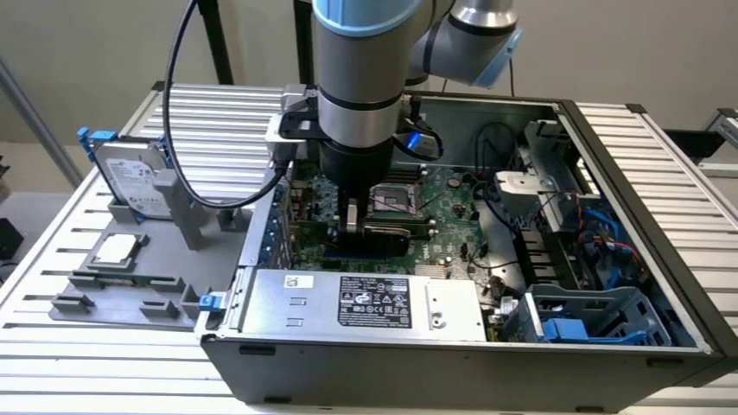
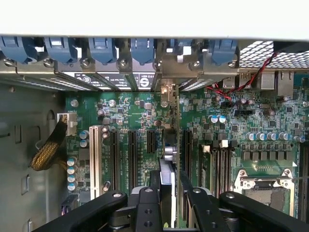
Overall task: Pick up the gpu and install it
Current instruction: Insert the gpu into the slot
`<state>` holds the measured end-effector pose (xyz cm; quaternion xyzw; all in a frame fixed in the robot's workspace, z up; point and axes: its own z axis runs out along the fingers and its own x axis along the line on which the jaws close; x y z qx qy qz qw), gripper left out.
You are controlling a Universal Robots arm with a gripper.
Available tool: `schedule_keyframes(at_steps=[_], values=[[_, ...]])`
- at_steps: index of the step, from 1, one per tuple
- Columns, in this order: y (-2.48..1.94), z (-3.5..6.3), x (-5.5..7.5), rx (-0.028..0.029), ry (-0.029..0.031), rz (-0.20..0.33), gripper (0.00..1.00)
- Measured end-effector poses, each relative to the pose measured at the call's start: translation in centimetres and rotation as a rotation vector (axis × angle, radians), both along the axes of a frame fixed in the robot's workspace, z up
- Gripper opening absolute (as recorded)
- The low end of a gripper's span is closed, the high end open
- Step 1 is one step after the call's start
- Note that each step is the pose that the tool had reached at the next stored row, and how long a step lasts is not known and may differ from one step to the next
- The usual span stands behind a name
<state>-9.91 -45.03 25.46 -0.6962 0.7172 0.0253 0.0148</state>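
Gripper (image 1: 366, 226) low inside case (image 1: 645, 173), over motherboard (image 1: 444, 194). Fingers (image 2: 193, 203) clenched on gpu (image 2: 169, 159), held edge-on, upright. Gpu over expansion slot (image 2: 186, 145), bracket end toward case rear wall. Hard drive (image 1: 124, 177) on holder outside case, far from gripper.

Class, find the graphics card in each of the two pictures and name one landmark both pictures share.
Exterior view: the graphics card is inside the open computer case, held edge-down over the motherboard by the gripper.
Wrist view: the graphics card is seen edge-on, running from the gripper toward the rear slot brackets.
Shared landmark: the processor socket.
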Motion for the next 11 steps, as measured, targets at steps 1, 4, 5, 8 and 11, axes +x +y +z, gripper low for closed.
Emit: schedule_keyframes(at_steps=[1,4,5,8,11], values=[[0.0,0.0,-0.01,0.0,0.0,0.0,0.0],[-0.01,0.05,-0.04,0.0,0.0001,0.0,0.0],[0.0,0.1,-0.04,-0.0001,0.0002,0.0,0.0],[0.0,0.27,-0.05,0.0,0.0003,0.0,0.0],[0.0,0.27,-0.05,0.0,0.0003,0.0,0.0]])
